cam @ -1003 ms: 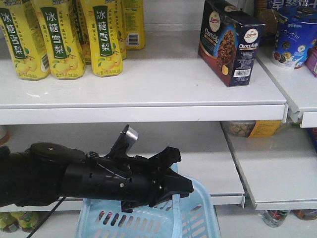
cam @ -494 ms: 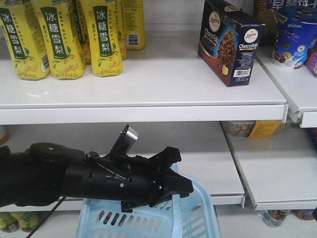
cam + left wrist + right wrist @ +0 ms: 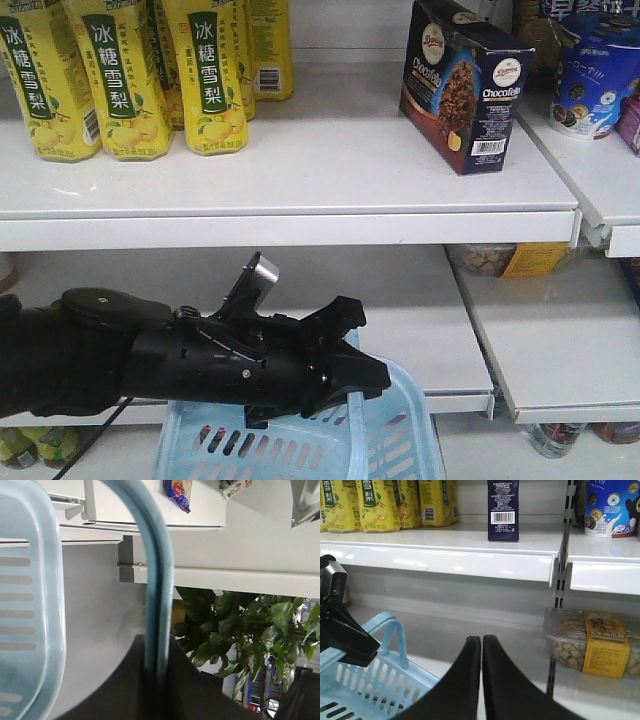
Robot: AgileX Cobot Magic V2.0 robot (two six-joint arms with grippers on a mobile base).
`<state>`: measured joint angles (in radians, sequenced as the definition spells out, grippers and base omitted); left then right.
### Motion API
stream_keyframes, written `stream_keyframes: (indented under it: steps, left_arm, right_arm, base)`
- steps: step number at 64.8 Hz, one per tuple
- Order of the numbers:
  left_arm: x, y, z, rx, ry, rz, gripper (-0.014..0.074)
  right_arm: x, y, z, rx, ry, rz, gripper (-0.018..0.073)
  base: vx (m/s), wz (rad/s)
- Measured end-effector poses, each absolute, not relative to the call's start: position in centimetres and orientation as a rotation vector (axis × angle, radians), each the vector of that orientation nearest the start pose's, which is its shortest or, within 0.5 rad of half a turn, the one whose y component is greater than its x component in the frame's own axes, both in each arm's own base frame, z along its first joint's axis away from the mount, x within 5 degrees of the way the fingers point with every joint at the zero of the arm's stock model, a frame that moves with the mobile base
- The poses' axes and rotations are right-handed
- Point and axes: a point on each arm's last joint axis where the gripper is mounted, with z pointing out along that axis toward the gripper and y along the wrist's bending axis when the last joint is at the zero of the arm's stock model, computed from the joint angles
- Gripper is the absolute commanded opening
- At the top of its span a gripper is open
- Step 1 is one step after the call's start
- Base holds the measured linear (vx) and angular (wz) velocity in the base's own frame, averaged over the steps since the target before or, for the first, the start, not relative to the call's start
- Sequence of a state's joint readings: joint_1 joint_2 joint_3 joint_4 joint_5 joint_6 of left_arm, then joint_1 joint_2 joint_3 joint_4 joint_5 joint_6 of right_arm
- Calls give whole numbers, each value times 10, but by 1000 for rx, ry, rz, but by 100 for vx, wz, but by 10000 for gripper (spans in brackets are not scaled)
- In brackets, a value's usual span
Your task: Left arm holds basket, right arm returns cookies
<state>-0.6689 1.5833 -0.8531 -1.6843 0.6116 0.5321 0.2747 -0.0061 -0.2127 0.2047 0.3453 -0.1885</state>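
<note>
The cookies [image 3: 462, 85] stand upright on the upper white shelf [image 3: 300, 170], toward its right end, well apart from both arms; the right wrist view shows only the carton's narrow barcode side. To the left on the same shelf stand yellow drink bottles [image 3: 130, 80], cut off at the top of the front view, and a round blue cookie tub [image 3: 590, 75] sits on the neighbouring shelf section to the right, partly out of frame. The left arm [image 3: 150, 360] reaches in from the lower left edge, its rear part cut off, and its left hand [image 3: 345, 385] is clamped on the basket handle [image 3: 157, 585], which the left wrist view shows running down between the dark fingers. The basket [image 3: 300, 445] hangs in front of the lower shelf, with its bottom out of frame and much of its near rim hidden behind the arm; whether anything lies inside cannot be made out. The right hand [image 3: 481, 655] appears only in its own wrist view, its two dark fingers pressed together with nothing between them, in front of the lower shelf. Right of it lies a clear nut pack [image 3: 592, 647] with a yellow label, its text in Chinese characters.
</note>
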Motion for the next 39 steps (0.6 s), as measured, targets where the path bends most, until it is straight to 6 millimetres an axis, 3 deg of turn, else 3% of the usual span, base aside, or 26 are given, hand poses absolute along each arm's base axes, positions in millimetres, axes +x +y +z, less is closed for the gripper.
stream_keyframes:
  steps: [26, 39]
  left_arm:
    - [218, -239, 232, -205, 2543, -1579, -6]
    - [210, -237, 244, 16, 2482, -1556, -6]
  right_arm:
    - [37, 17, 253, -271, 1589, 272, -8]
    - [37, 17, 253, -271, 1589, 272, -8]
  base:
    - [0, 0]
    - [0, 0]
